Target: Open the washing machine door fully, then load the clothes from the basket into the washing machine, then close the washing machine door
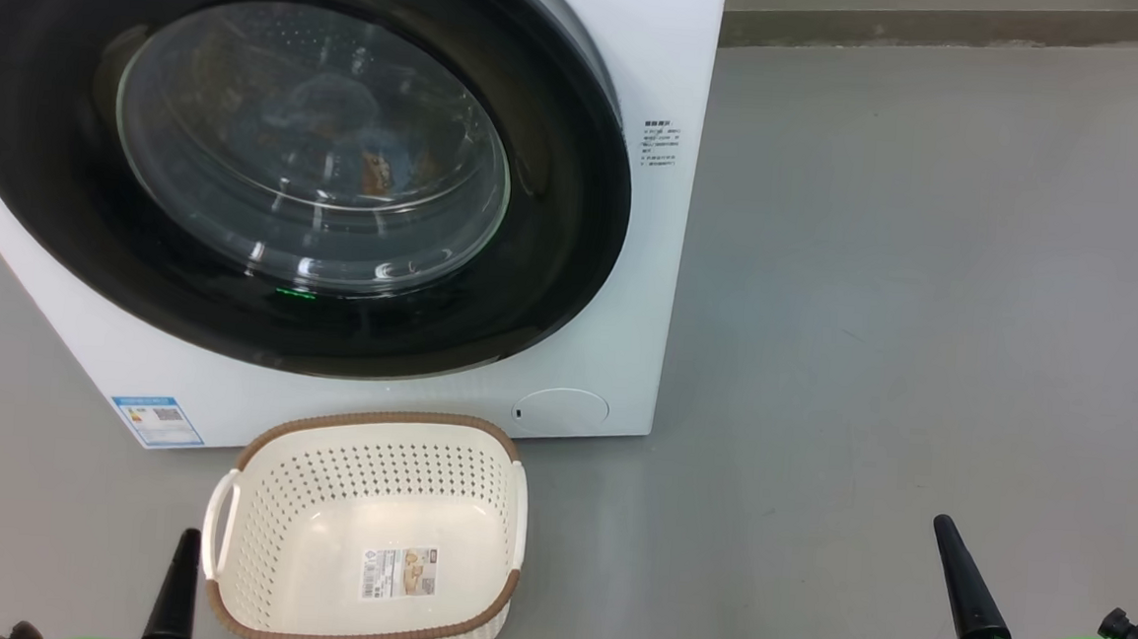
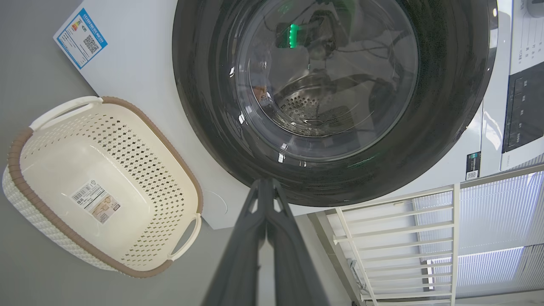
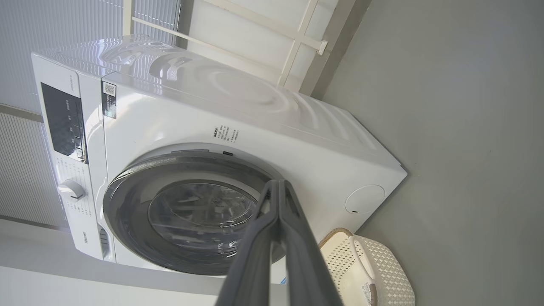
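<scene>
Nearest to the robot, the left gripper [image 1: 188,545] is at the lower left of the head view. Its two long dark fingers are pressed together to one point, and nothing is between them. The left wrist view shows the same: the tips meet and hold nothing. The right gripper [image 1: 947,538] is at the lower right over the grey floor [image 1: 927,282]. It is also closed completely and has no hold of anything.

Just beside the left gripper stands the small cream-white perforated plastic basket with brown woven-look rim [image 1: 375,416]. It is on the floor, close before the machine and below the door. The product sticker [image 1: 399,573] on its bottom is in plain sight.

Behind the basket is the big white boxy washing machine [image 1: 656,266]. It has a blue energy label [image 1: 158,421] low on its front and a round cap [image 1: 560,410] near the lower corner. The large round door with the glossy black ring [image 1: 34,178] lies flat against the front, closed. Behind its bulging glass, inside the drum, light blue fabric with orange-brown print [image 1: 386,165] shows dimly.

In the right wrist view, a dark control panel [image 3: 63,121] and a round knob [image 3: 71,190] are at the top of the machine's front. Farther back, beyond the machine, is a white railing [image 2: 395,238].
</scene>
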